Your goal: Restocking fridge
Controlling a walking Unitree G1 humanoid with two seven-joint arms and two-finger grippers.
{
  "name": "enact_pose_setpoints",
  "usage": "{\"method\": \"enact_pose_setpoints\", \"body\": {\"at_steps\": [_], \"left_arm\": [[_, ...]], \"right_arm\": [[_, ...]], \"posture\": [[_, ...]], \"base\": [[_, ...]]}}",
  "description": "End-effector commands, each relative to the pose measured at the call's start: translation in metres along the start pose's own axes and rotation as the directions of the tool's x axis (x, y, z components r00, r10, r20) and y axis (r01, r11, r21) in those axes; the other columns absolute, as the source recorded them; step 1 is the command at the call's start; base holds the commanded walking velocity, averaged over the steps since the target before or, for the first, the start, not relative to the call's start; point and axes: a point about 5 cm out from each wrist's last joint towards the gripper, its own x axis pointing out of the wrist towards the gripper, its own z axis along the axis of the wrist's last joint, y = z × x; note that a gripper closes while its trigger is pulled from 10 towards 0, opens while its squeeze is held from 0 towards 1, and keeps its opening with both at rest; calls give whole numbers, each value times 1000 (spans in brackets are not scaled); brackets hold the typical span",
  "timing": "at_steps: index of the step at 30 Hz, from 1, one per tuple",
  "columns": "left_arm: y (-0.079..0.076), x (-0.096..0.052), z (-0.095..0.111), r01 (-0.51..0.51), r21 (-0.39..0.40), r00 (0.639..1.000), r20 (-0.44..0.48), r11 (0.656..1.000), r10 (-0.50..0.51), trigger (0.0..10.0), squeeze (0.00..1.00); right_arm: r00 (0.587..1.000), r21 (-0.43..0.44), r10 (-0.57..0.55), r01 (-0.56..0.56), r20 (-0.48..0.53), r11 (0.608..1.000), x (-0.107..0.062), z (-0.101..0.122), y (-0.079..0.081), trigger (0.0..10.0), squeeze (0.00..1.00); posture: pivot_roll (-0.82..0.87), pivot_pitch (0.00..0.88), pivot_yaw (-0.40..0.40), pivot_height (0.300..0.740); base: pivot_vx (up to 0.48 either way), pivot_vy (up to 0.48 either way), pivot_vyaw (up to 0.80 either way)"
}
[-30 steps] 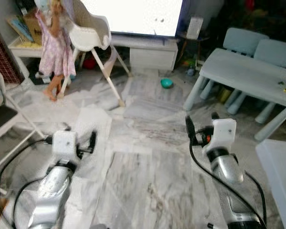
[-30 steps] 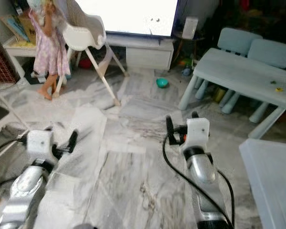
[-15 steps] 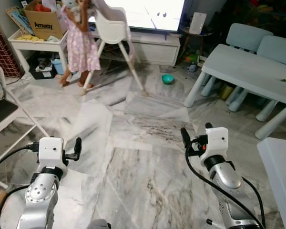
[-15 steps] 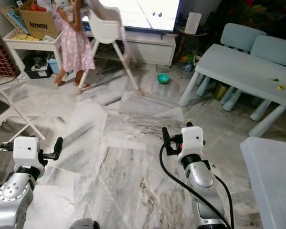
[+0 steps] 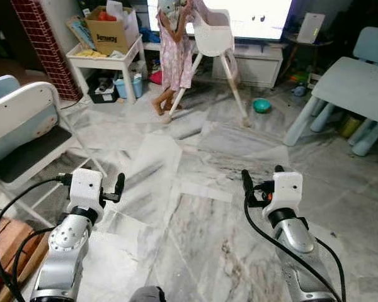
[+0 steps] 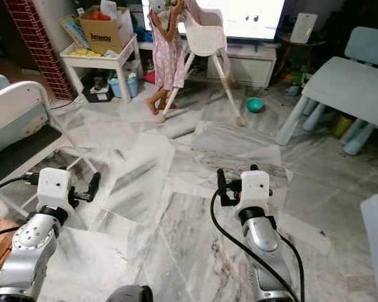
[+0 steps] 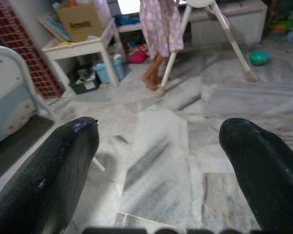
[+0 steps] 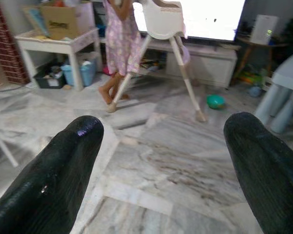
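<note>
Between both empty, spread grippers, marble floor (image 5: 195, 207).

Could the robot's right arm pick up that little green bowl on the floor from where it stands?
Probably not. The green bowl lies far across the marble floor, beside the high chair, well beyond the open right end effector. Nothing blocks the way.

You're in a home living room: marble floor (image 5: 195, 207), bright TV screen (image 5: 264, 12) on a low white cabinet (image 5: 264, 60), white high chair (image 5: 214, 44), pale blue kids' table (image 5: 353, 82), side table (image 5: 104, 63) with cardboard box (image 5: 107, 31), person in a dress (image 5: 173, 56)
</note>
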Motion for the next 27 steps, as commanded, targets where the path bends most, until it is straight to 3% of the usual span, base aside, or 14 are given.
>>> {"method": "enact_pose_setpoints", "body": {"at_steps": [1,5,17,27], "left_arm": [[-1,-3,-8,4,0,999,-36,1000,-4,10000,0],[-4,-6,-13,-5,-9,999,-51,1000,4,10000,0],[-1,-7,-9,-31,-2,999,-30,1000,31,10000,0],[1,-1,-4,-40,1,999,-13,999,40,10000,0]], "right_arm": [[1000,4,-12,12,-7,1000,-2,-2,-2,10000,0],[1000,-4,3,-3,-5,1000,-1,-1,-1,10000,0],[1000,-23,11,-11,14,1000,10,6,-5,10000,0],[1000,-31,8,-7,24,999,15,9,-6,10000,0]], "posture": [[-13,0,40,740],[-11,0,27,740],[8,0,11,740],[2,0,17,740]], "base": [[0,0,0],[0,0,0],[-359,0,0],[-329,220,0]]}}
